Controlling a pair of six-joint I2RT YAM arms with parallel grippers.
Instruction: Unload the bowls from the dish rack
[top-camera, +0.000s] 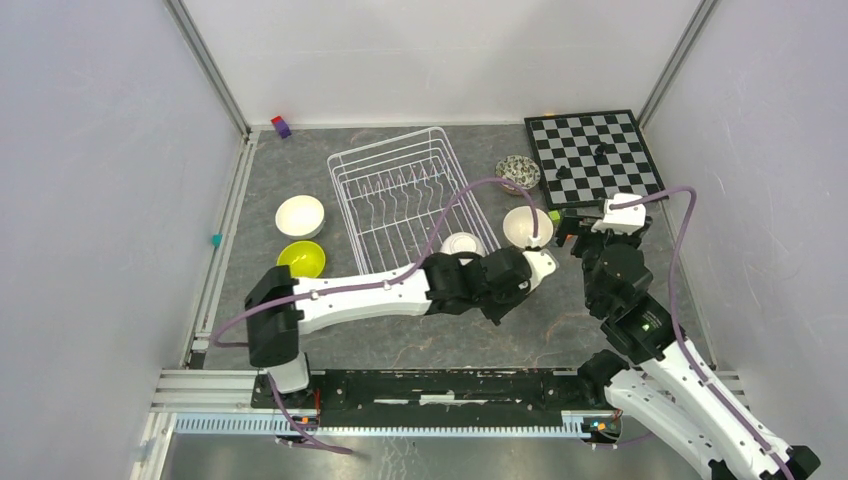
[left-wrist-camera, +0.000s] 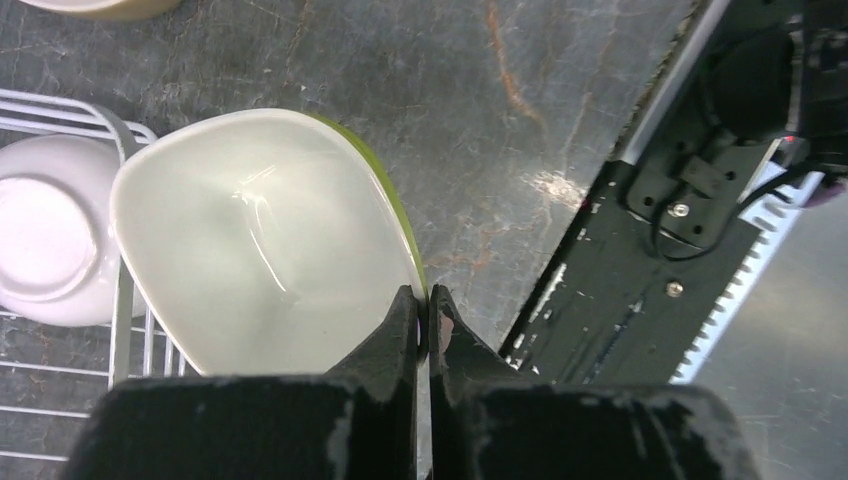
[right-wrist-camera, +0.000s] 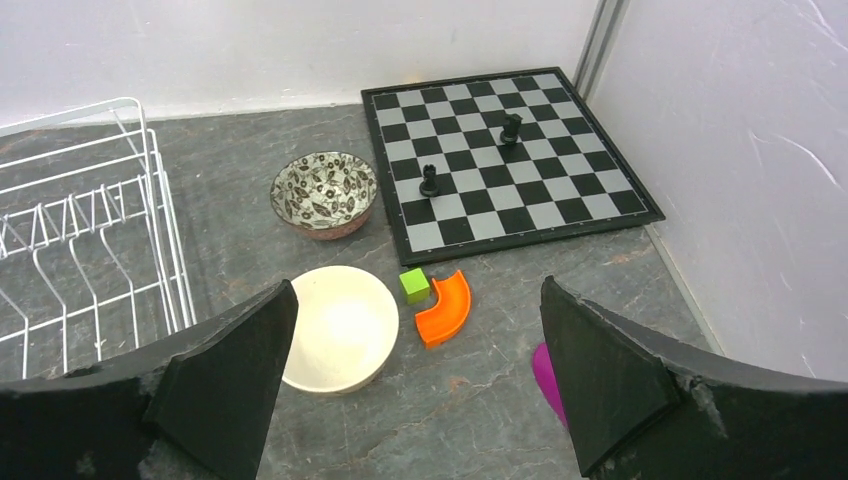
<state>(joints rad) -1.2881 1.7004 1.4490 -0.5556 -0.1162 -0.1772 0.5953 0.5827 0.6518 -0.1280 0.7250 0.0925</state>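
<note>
My left gripper (left-wrist-camera: 428, 310) is shut on the rim of a squarish bowl (left-wrist-camera: 265, 240), white inside and lime green outside, held just right of the dish rack's near right corner (left-wrist-camera: 120, 330). In the top view this bowl (top-camera: 541, 264) sits at the tip of the left gripper (top-camera: 527, 272). A white bowl (top-camera: 462, 245) lies in the white wire dish rack (top-camera: 405, 195). On the table stand a white bowl (top-camera: 300, 216), a lime green bowl (top-camera: 301, 259), a cream bowl (right-wrist-camera: 335, 325) and a floral bowl (right-wrist-camera: 323, 192). My right gripper (right-wrist-camera: 417, 283) is open and empty to the right of the cream bowl.
A chessboard (right-wrist-camera: 500, 150) with two black pieces lies at the back right. A green cube (right-wrist-camera: 414, 285), an orange curved piece (right-wrist-camera: 445, 308) and a magenta object (right-wrist-camera: 545, 375) lie by the cream bowl. A purple block (top-camera: 281, 126) sits at the back left.
</note>
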